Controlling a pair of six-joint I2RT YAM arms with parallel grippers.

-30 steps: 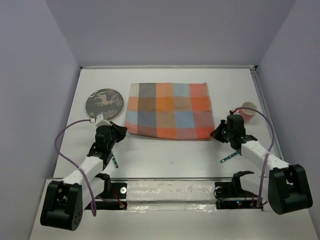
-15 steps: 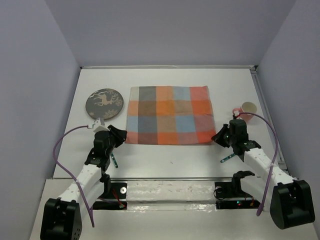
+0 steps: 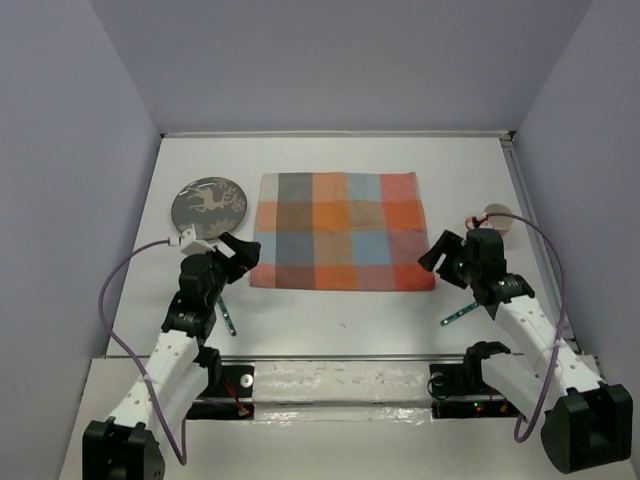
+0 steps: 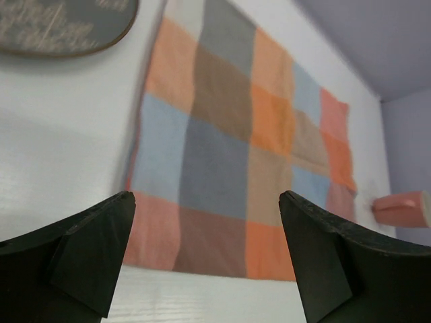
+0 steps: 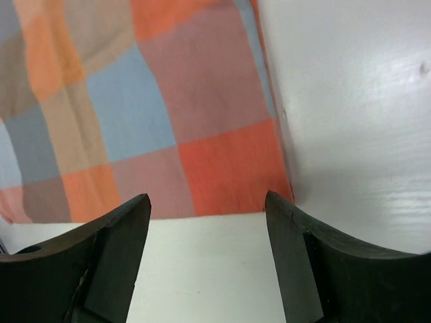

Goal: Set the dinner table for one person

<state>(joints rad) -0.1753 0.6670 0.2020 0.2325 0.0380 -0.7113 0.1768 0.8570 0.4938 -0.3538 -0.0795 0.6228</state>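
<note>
**Both claws open at the cloth's near corners**

Left gripper point(image 3: 236, 256): jaws spread wide, nothing between them, hanging over the near-left corner of the checked cloth point(image 3: 340, 230). Right gripper point(image 3: 441, 258): jaws apart and empty, at the cloth's near-right corner. In both wrist views the cloth edge lies flat below the gap.

The cloth is spread out mid-way across the dinner table point(image 3: 340, 320), the white top that bears everything. A dark plate point(image 3: 208, 203) with a pale deer figure sits left of the cloth, apart from it. A pink cup point(image 3: 497, 217) sits to the right, just beyond the right gripper. Left utensil point(image 3: 228, 318) and right utensil point(image 3: 458, 314) are thin and lie near the arms; kind not readable.
</note>
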